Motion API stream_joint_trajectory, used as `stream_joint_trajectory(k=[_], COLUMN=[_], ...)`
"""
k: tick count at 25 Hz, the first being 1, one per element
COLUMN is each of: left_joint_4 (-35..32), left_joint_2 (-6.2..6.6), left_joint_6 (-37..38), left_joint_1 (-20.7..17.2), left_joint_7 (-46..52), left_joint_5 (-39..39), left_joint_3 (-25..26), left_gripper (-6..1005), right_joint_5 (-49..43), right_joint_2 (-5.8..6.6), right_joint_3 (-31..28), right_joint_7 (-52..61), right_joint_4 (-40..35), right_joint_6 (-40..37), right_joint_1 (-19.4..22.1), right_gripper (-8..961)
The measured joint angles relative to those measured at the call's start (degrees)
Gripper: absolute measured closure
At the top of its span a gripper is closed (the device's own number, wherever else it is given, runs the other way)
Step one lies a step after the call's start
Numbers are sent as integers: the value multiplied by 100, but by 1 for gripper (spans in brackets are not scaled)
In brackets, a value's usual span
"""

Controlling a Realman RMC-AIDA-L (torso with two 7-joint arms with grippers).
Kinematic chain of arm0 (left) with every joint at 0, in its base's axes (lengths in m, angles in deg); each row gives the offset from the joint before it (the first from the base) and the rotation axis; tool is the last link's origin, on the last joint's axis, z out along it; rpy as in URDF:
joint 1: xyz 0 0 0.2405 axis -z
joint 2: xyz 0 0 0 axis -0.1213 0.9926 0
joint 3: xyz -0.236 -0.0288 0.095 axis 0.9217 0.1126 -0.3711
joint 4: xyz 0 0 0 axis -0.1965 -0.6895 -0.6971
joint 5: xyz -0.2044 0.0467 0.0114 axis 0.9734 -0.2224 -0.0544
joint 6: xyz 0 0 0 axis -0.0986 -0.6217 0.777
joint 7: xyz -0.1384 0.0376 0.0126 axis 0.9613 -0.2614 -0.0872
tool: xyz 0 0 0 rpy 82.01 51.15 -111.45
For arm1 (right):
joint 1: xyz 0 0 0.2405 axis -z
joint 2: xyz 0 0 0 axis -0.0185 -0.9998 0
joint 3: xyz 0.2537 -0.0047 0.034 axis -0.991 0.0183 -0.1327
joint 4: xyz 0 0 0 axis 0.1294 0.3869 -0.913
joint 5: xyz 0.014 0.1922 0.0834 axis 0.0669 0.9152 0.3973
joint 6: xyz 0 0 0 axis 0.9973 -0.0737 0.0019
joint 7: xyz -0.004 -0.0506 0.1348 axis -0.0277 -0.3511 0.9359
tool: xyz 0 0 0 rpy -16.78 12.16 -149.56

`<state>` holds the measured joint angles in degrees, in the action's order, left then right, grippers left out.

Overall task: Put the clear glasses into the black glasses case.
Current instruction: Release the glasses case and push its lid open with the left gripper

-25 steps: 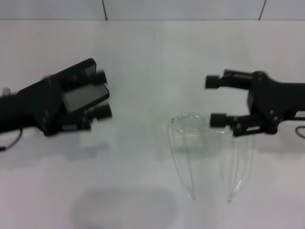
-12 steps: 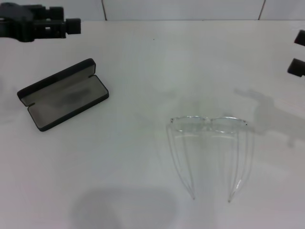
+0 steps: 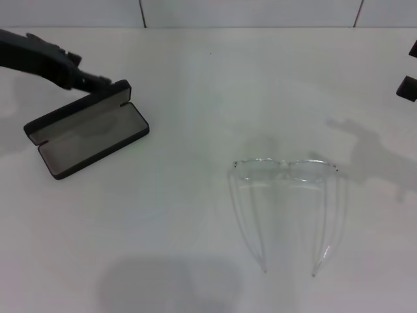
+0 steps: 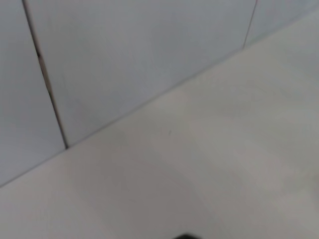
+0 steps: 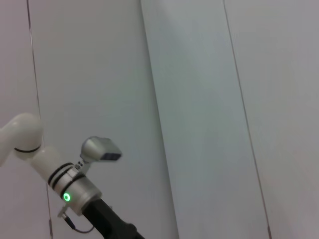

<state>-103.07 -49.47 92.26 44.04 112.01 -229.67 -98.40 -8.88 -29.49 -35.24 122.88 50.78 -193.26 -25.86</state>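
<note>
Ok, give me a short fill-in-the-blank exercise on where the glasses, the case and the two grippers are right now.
1. The black glasses case lies with its lid ____.
2. The clear glasses rest on the ____, not in the case.
3. The left gripper is at the case's ____ edge.
4. The right gripper is at the table's ____ edge, holding nothing.

Missing words: open; table; far; right

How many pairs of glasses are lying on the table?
1. The clear glasses lie unfolded on the white table, right of centre, apart from the open black glasses case at the left. None other is visible.
</note>
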Motion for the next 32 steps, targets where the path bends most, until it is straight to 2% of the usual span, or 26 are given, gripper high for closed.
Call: stream_joint_trajectory(k=[3, 7, 19, 29, 32], left_joint_4=[55, 249, 1131, 1245, 1245], left_joint_2=[-85, -179, -174, -104, -103], left_joint_6=[-306, -444, -1133, -1296, -1269], left_joint_1=[14, 105, 357, 372, 349], left_joint_7=[50, 89, 160, 371, 362], left_joint_5=[-571, -1073, -1724, -1730, -1730], left_joint_3=[-422, -655, -981, -1104, -1106], left_gripper=[229, 230, 235, 238, 377], right_joint_5=[0, -10, 17, 40, 51], right_joint_2=[-16, -31, 14, 16, 3], right_joint_3=[-1, 5, -4, -50, -70], right_joint_7=[-42, -85, -313, -373, -410], right_joint_4=[2, 19, 307, 307, 312], right_joint_6=[3, 6, 7, 6, 6], right_joint_1=[3, 6, 35, 99, 109], right_gripper=[82, 82, 82, 83, 83])
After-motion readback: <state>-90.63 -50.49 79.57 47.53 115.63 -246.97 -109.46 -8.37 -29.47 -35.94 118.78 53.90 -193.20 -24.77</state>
